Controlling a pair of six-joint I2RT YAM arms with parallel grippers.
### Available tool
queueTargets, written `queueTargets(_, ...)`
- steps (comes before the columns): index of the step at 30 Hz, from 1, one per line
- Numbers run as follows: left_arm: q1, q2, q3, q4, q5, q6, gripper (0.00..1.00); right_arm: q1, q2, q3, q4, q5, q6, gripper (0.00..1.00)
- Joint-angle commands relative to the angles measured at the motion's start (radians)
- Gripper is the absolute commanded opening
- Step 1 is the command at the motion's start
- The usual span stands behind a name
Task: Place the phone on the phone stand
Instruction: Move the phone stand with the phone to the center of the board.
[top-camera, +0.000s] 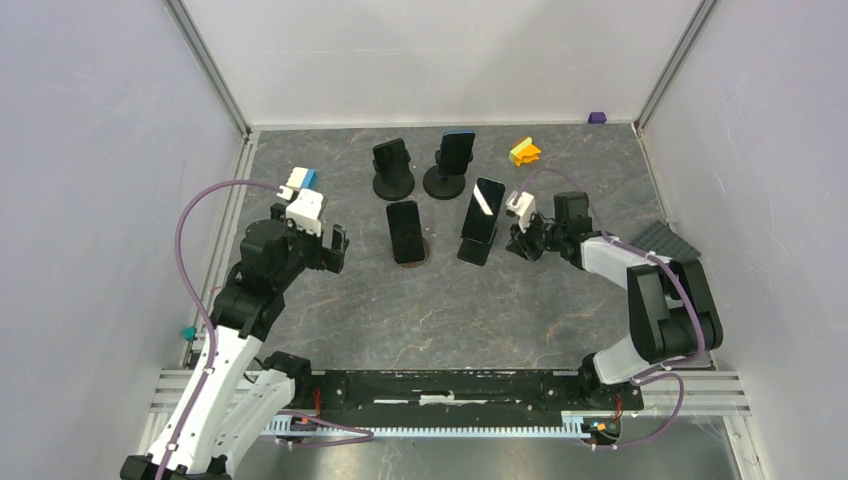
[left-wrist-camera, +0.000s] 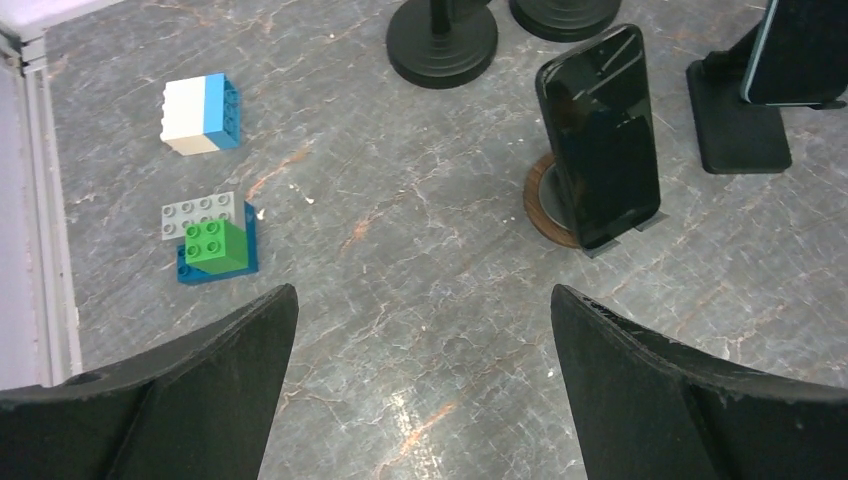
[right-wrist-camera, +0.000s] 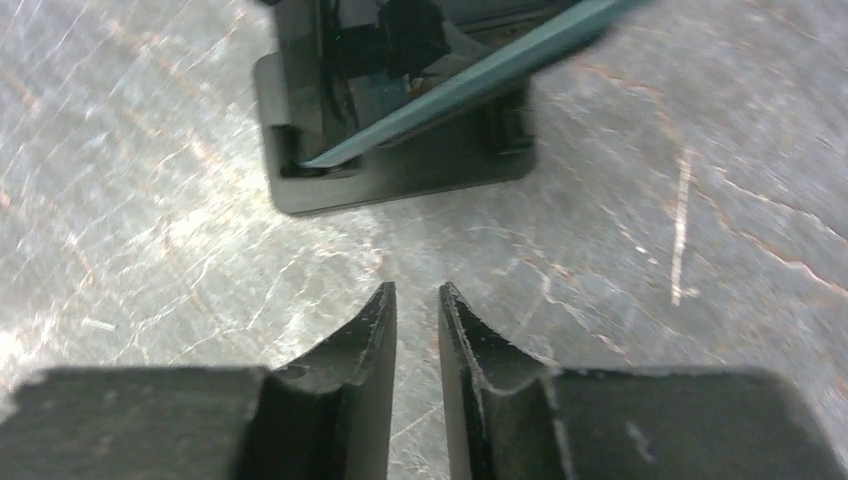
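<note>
White-and-blue brick (left-wrist-camera: 200, 115): we are seeing it lying far to the left of the phone stand (top-camera: 477, 250), close to the left wall.
Stacked bricks (left-wrist-camera: 212, 240): we are finding a green block sitting on a blue plate with a grey plate touching it. The stack is lying far left of the phone stand, just nearer to us than the white-and-blue brick.
Left gripper (top-camera: 335, 250): we are seeing it hovering well left of the phone stand. Its fingers (left-wrist-camera: 200, 390) are spreading wide, released, with only bare table (top-camera: 450, 320) showing between them.
Wooden-based stand (left-wrist-camera: 545, 205): we are seeing it standing just left of the phone stand, and a dark phone (left-wrist-camera: 600, 135) is leaning on it.
Two round black stands (top-camera: 393, 185): we are seeing them standing behind and left of the phone stand, each carrying a handset.
Phone (top-camera: 487, 205): we are seeing it resting on the phone stand. Its lower edge is sitting in the front lip and its screen is tilting backward.
Right gripper (top-camera: 518, 242): we are seeing it sitting low, just right of the phone stand and pointing at it. Its jaws are standing a narrow slit apart, grasping nothing and touching neither phone nor stand.
Yellow brick (top-camera: 524, 152): we are seeing it lying behind and right of the phone stand.
Purple brick (top-camera: 597, 117): we are seeing it lying far behind and right of the phone stand, against the back wall.
Dark grey plate (top-camera: 660, 240): we are seeing it lying well right of the phone stand.
</note>
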Motion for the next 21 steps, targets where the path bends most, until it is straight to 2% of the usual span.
queueTargets(1, 0.000, -0.001, 0.047, 0.032, 0.079, -0.039, 1.00, -0.046, -0.008, 0.021, 0.131, 0.086, 0.227, 0.25)
queueTargets(8, 0.000, -0.005, 0.051, 0.031, 0.083, -0.049, 1.00, -0.053, 0.161, 0.127, 0.161, 0.144, 0.437, 0.18)
queueTargets(15, 0.000, -0.002, 0.047, 0.034, 0.084, -0.048, 1.00, -0.040, 0.238, 0.175, 0.199, 0.172, 0.505, 0.13)
queueTargets(21, 0.000, -0.001, 0.040, 0.043, 0.081, -0.046, 1.00, -0.018, 0.307, 0.204, 0.201, 0.122, 0.575, 0.07)
